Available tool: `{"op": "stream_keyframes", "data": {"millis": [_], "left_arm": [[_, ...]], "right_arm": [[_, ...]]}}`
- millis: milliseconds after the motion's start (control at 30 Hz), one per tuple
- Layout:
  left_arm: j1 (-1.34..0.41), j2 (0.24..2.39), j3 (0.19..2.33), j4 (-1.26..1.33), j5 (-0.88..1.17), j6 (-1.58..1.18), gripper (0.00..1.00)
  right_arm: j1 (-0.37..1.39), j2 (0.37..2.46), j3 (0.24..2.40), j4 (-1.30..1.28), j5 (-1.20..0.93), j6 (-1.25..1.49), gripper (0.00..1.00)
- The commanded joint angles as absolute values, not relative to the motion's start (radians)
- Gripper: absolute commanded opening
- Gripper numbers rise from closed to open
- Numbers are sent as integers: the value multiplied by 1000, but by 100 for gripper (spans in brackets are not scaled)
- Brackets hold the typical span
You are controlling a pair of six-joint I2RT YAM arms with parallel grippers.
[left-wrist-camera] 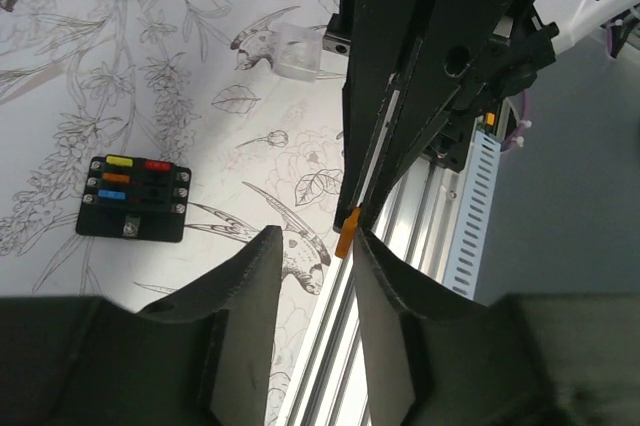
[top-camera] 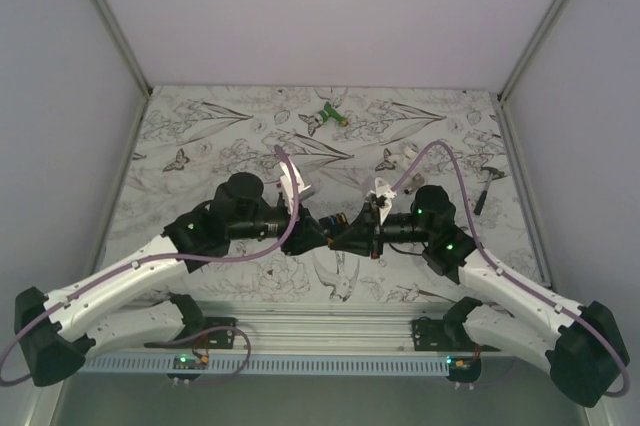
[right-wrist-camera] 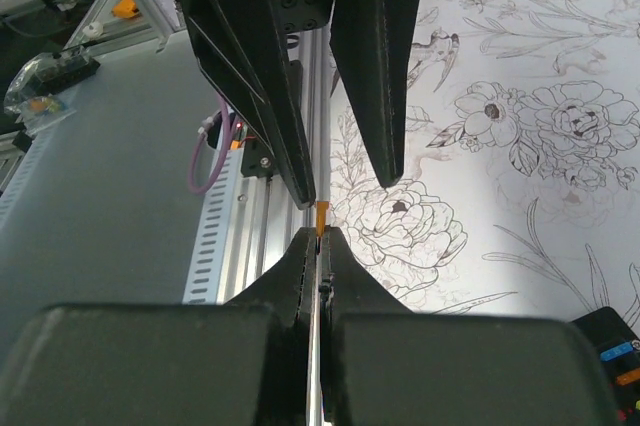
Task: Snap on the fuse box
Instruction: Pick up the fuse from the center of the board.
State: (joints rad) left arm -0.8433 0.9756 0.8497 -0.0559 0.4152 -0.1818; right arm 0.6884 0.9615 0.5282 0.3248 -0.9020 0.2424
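The fuse box is a flat black block lying on the flower-print table; it holds yellow, red, orange and blue fuses. Its corner also shows at the bottom right of the right wrist view. In the top view the arms partly hide it. My right gripper is shut on a small orange fuse, whose tip sticks out past the fingertips. My left gripper is open, tip to tip with the right one, and the orange fuse is between its fingertips, next to the right finger. Both grippers meet mid-table.
A clear plastic piece lies on the table beyond the fuse box. A green-and-white object lies at the back. A small metal tool lies at the right. An aluminium rail runs along the near edge.
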Motion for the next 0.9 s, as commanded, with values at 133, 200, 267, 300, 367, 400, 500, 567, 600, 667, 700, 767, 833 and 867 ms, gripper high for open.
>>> {"op": "stream_keyframes", "data": {"millis": [133, 200, 267, 300, 367, 400, 500, 567, 600, 667, 700, 767, 833, 867], "left_arm": [[-839, 998, 860, -12, 517, -148, 27], [-839, 1000, 859, -9, 526, -146, 23], [-840, 1005, 859, -8, 540, -143, 22], [-841, 1007, 859, -8, 542, -143, 22], [-841, 1009, 859, -7, 548, -140, 22], [-842, 1010, 858, -7, 550, -139, 22], [-843, 1014, 858, -6, 559, -134, 22], [-843, 1015, 857, -7, 567, -131, 21], [-844, 1017, 856, -7, 569, -129, 21], [-844, 1018, 856, -6, 575, -127, 17], [-844, 1019, 855, -6, 573, -126, 14], [-844, 1016, 854, -6, 574, -125, 7], [-844, 1013, 852, -7, 568, -124, 0], [-844, 1011, 850, -6, 560, -126, 0]], "right_arm": [[675, 965, 569, 343, -944, 238, 0], [675, 969, 570, 346, -948, 238, 0], [675, 974, 572, 349, -953, 241, 0], [675, 976, 572, 350, -957, 240, 0], [675, 983, 574, 354, -966, 243, 0], [675, 986, 574, 357, -972, 245, 0], [675, 992, 574, 363, -978, 249, 0], [676, 992, 575, 365, -982, 250, 0], [675, 992, 574, 366, -982, 250, 0], [675, 992, 575, 368, -987, 251, 0], [675, 993, 574, 367, -987, 251, 0], [675, 995, 575, 365, -986, 251, 0], [675, 998, 575, 356, -979, 244, 1], [675, 998, 578, 345, -972, 238, 3]]}}
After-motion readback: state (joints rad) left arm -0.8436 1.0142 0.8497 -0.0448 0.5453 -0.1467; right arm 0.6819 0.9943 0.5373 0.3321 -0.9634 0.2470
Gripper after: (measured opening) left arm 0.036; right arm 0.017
